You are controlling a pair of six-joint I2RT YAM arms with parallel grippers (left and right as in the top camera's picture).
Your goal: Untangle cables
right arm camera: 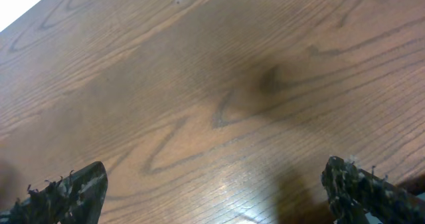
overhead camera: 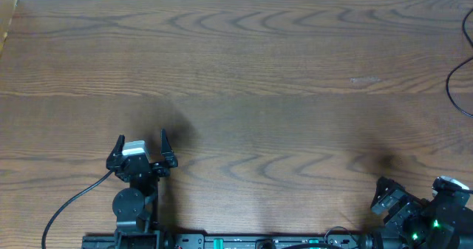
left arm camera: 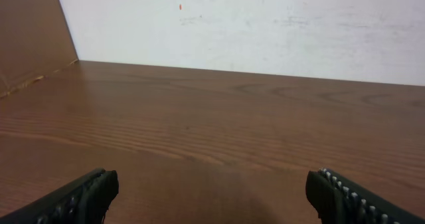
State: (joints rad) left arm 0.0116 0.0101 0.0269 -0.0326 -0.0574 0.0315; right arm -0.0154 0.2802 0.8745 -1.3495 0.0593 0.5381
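Left gripper [overhead camera: 142, 137] at seven o'clock and right gripper [right arm camera: 214, 164] at five o'clock hover over the wooden table [overhead camera: 259, 72], jaws apart.

The table [overhead camera: 244, 72] is a broad brown top with a strong wavy grain, dull in most places and a little glossy near the right end of the near edge. Very little lies on it. A thin black cord [overhead camera: 449, 86] loops in from the right edge and back out. A thicker black cable [overhead camera: 66, 205] trails across the near left corner. A faint pale scuff [overhead camera: 363, 80] marks the wood towards the far right.
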